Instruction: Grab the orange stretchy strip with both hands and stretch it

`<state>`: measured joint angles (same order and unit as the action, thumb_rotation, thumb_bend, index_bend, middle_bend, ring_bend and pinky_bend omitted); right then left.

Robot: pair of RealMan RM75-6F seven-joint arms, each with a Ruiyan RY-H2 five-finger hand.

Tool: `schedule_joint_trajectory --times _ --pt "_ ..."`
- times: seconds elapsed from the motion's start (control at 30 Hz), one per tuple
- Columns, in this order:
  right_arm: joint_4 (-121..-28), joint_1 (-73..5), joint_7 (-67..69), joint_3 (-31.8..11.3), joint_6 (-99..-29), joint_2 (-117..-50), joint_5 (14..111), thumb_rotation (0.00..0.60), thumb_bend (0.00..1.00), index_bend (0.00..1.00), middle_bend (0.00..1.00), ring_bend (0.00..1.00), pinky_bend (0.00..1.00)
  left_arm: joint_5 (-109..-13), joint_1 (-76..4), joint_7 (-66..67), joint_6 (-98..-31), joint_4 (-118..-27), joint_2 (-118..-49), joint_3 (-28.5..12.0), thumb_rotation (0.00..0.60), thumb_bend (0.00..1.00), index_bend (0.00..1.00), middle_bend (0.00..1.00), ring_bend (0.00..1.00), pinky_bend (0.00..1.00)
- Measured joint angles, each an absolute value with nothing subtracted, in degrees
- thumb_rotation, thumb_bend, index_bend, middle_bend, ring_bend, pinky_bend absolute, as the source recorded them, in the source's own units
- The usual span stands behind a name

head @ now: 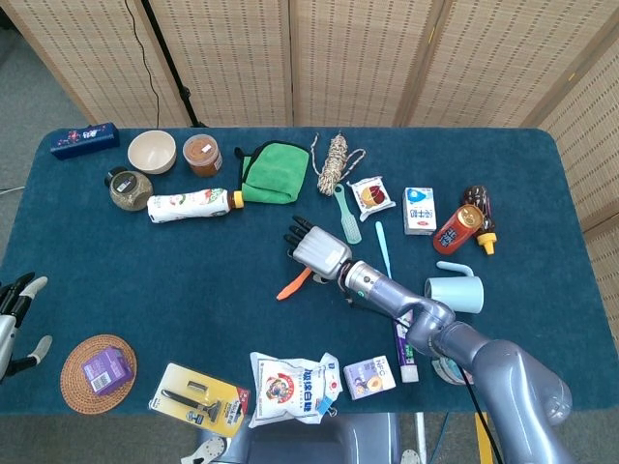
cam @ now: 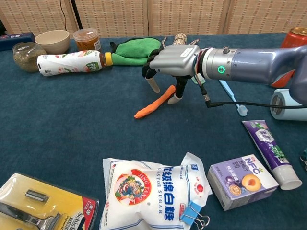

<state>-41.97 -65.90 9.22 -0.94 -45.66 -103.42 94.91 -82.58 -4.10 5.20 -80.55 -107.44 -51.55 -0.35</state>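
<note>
Hovering released over the orange strip's [cam: 154, 102] upper end, right hand [cam: 171, 60] risks nudging it away on closing; left hand [head: 17, 311] idles unclenched.

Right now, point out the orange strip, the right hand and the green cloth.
orange strip [cam: 152, 105], chest view, mid-length
right hand [cam: 173, 60], chest view, back of hand
green cloth [head: 278, 172], head view, centre of fabric

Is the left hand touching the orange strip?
No. The left hand sits at the table's left edge, far from the orange strip under the right hand.
</note>
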Motion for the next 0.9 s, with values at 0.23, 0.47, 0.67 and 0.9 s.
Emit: schedule_joint_trajectory --times 0.23,0.47,0.67,0.9 --pt "-40.72 -66.53 10.26 0.26 -44.93 -103.89 95.60 0.600 0.23 0.51 0.19 0.12 0.00 -82.76 -4.03 4.69 -80.63 -107.61 -51.28 -0.19 0.600 0.31 0.08 0.07 0.10 0.04" --pt "-40.86 -66.61 10.04 0.44 -45.11 -104.14 95.53 0.600 0.23 0.61 0.22 0.15 0.00 -83.35 -3.87 3.67 -81.07 -107.54 -51.05 -0.09 0.600 0.31 0.08 0.07 0.10 0.04" --pt "-42.02 -66.37 8.90 -0.07 -45.31 -104.09 94.78 0.600 0.23 0.66 0.24 0.17 0.01 -83.47 -3.77 3.18 -81.32 -107.39 -50.87 -0.07 0.600 0.31 0.08 0.07 0.10 0.04" --pt "-47.92 -65.44 5.82 -2.31 -44.63 -102.17 91.39 0.600 0.23 0.66 0.24 0.17 0.01 -84.06 -4.03 2.87 -81.36 -107.33 -50.80 -0.18 0.600 0.31 0.08 0.07 0.10 0.04"
